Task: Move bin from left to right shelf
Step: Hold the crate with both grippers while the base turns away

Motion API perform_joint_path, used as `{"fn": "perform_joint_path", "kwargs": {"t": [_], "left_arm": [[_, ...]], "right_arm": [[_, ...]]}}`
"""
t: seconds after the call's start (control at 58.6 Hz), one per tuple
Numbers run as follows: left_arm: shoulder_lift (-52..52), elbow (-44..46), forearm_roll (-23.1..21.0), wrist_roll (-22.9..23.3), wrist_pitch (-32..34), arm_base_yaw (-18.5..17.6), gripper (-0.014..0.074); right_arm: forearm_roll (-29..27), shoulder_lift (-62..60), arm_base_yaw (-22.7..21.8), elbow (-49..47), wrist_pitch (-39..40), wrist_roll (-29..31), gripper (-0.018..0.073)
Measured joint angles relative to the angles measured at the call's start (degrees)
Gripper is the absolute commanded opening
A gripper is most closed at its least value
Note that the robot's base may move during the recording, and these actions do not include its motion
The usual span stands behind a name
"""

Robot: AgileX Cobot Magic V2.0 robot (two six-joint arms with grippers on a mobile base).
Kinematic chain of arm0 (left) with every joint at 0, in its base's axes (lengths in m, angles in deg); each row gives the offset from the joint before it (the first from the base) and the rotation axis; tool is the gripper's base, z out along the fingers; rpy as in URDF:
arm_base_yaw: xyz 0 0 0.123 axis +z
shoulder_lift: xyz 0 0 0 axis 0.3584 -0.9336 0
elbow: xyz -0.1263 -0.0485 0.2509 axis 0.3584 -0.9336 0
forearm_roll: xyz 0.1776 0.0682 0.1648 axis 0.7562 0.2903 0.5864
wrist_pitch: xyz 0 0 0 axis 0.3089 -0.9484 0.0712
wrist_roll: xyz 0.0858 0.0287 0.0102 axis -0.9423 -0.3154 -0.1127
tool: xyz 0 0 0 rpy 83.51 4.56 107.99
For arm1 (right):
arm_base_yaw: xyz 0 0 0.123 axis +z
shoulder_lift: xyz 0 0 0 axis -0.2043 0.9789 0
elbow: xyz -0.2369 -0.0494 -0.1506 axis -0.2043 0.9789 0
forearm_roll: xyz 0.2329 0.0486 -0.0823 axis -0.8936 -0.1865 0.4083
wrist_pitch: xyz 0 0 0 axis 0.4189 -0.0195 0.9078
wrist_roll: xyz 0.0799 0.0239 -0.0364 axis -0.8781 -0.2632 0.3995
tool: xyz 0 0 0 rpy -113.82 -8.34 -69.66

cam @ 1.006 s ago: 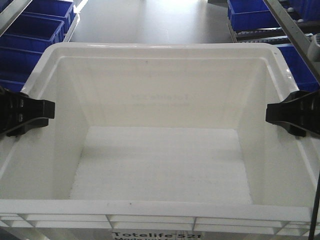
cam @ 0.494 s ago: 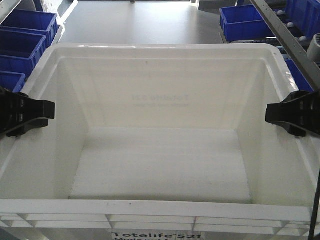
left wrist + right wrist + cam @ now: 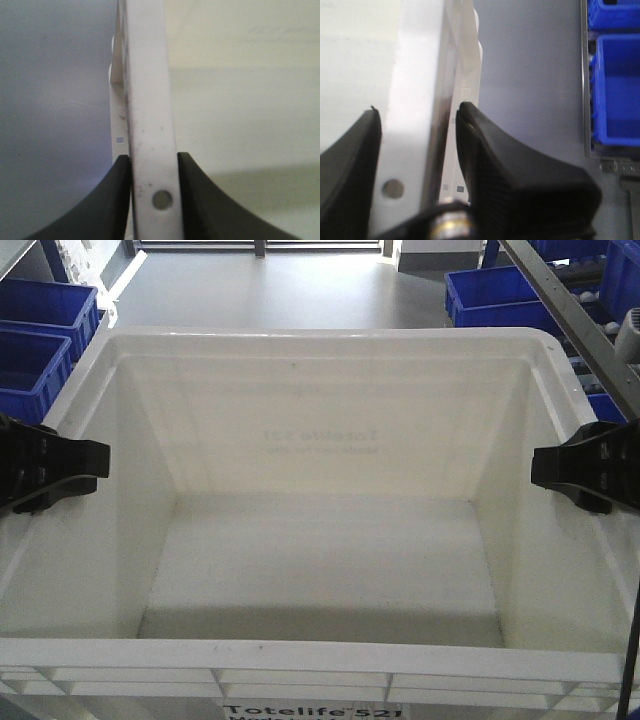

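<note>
Nearest, the left wrist view: my left gripper has both black fingers pressed against the bin at its left rim, one finger outside and one inside, with no gap on either side; a small round mark sits on the rim top between them; grey floor lies outside the wall.

The right wrist view: my right gripper straddles the right rim; the outer finger touches the ribbed edge; the inner finger is at the rim's inside edge, contact hard to confirm; this view also shows a blue bin down at floor side, in a steel-edged lane.

The front view alone shows both grips at once, level, at mid-length of the side walls; the bin fills the frame, upright, interior bare; the print "Totelife 521" is cut off at the bottom edge.

Beyond the far rim: open grey floor; blue bins left and right; a slanted steel rack rail at upper right.
</note>
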Motion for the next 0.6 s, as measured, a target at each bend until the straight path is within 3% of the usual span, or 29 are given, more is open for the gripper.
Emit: {"fn": "perform_joint_path", "kwargs": {"t": [0.597], "left_arm": [[0.0,0.0,0.0,0.0,-0.1,0.0,-0.0006]], "right_arm": [[0.0,0.0,0.0,0.0,0.0,0.0,0.002]]}}
